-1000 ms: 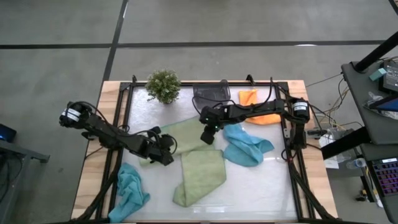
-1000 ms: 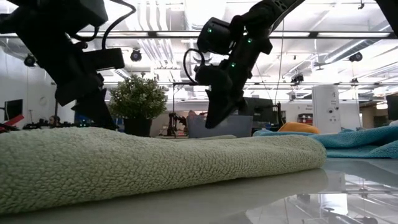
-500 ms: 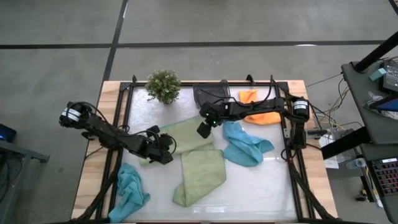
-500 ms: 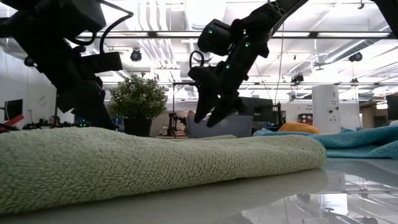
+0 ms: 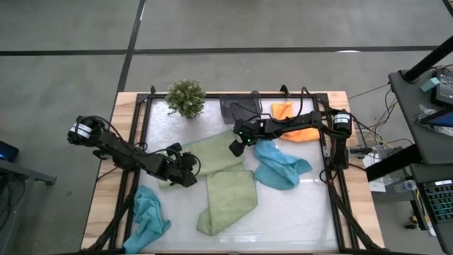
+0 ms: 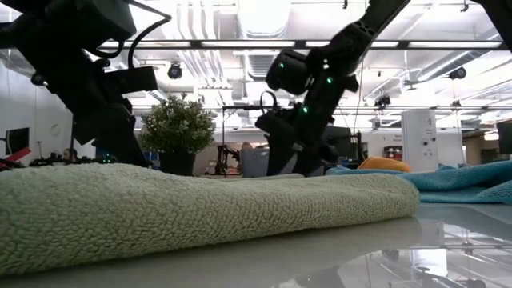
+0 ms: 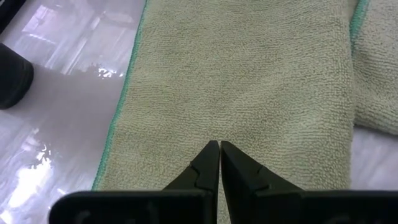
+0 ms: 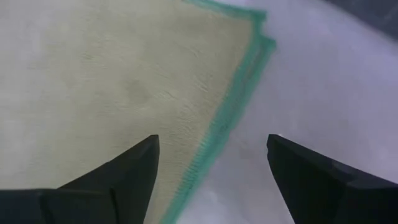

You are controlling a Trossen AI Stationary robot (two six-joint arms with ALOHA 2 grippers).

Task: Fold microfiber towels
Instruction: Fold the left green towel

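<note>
A grey floor (image 5: 64,64) crossed by dark seam lines is surrounding the wood-edged bench (image 5: 124,106), while ceiling light strips (image 6: 200,44) are glowing above a cluttered workshop behind.

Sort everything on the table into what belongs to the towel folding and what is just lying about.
Job:
light green towel being folded
second light green towel
teal towel, right
teal towel, front left
orange towel

Lying about:
potted plant
grey bin

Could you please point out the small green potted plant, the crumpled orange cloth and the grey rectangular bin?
small green potted plant (image 5: 186,97): high view, middle of its foliage.
crumpled orange cloth (image 5: 284,111): high view, its upper left part.
grey rectangular bin (image 5: 238,108): high view, its dark inside.
</note>
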